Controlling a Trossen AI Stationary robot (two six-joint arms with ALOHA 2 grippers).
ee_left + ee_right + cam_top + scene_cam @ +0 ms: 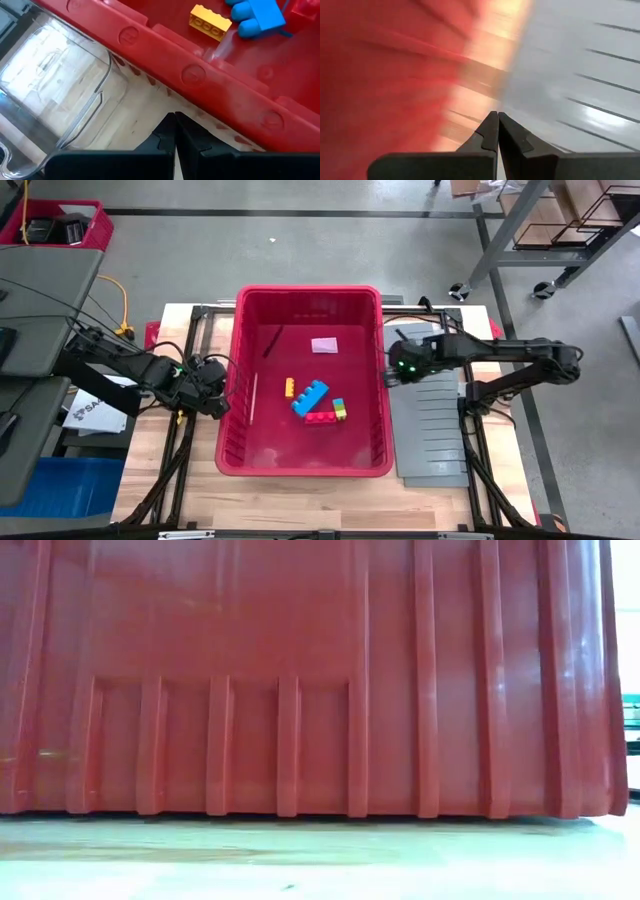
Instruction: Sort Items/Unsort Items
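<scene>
Items in bin — between pincers

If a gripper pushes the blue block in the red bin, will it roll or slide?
The blue block looks flat-sided and studded, so it would probably slide, not roll. It seems rigid plastic and probably light. It lies close to the yellow block, which it may nudge.

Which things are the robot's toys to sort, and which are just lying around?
To sort, all inside the red bin:
yellow block
blue block
red block
green block
dark stick

Just lying around:
clear plastic tub
grey ridged tray
</scene>
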